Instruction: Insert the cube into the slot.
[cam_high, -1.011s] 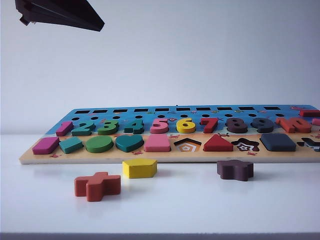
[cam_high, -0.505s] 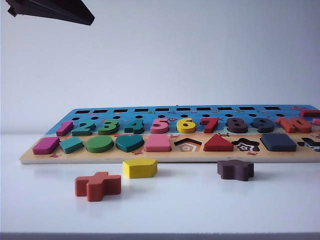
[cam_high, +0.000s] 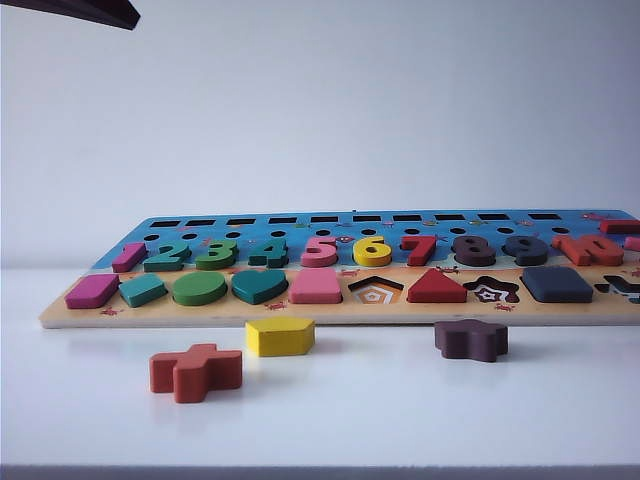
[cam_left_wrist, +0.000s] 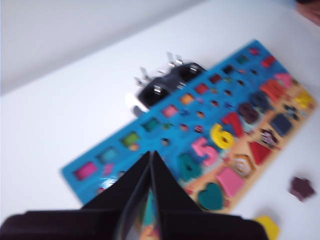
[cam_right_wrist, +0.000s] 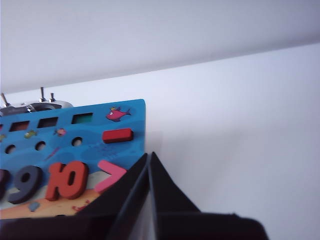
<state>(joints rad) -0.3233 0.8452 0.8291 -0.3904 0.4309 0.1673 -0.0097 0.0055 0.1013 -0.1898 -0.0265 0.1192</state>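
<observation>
Both pincers hang above the white counter (cam_high: 400, 410) with nothing in their grip. Left pincer (cam_left_wrist: 151, 156) has its two dark fingers pressed tip to tip, clenched and empty, high over the near-left stretch of the wooden puzzle board (cam_left_wrist: 125, 150); in the exterior view only a dark sliver of that arm (cam_high: 85, 12) shows at the upper left corner. Right pincer (cam_right_wrist: 150, 156) is likewise clenched on nothing, fingertips together, poised over the board's far right end beside the red "10" (cam_right_wrist: 66, 180) and the pink arrow-shaped sign (cam_right_wrist: 111, 176).

Well away from the left pincer, toward the board's opposite end, the cube (cam_high: 556, 284) lies flat in the slot, filling it so that no checkerboard floor shows; in the left wrist view it is a blurred dark square (cam_left_wrist: 281, 123). Beside the cube sits the open star recess (cam_high: 490, 290), then a red triangle (cam_high: 435, 287) and the open pentagon recess (cam_high: 375, 291).

On the counter in front of the board, below and clear of both pincers, rest a maroon star piece (cam_high: 471, 339), a yellow pentagon piece (cam_high: 279, 336) and an orange-red cross piece (cam_high: 195, 371).
</observation>
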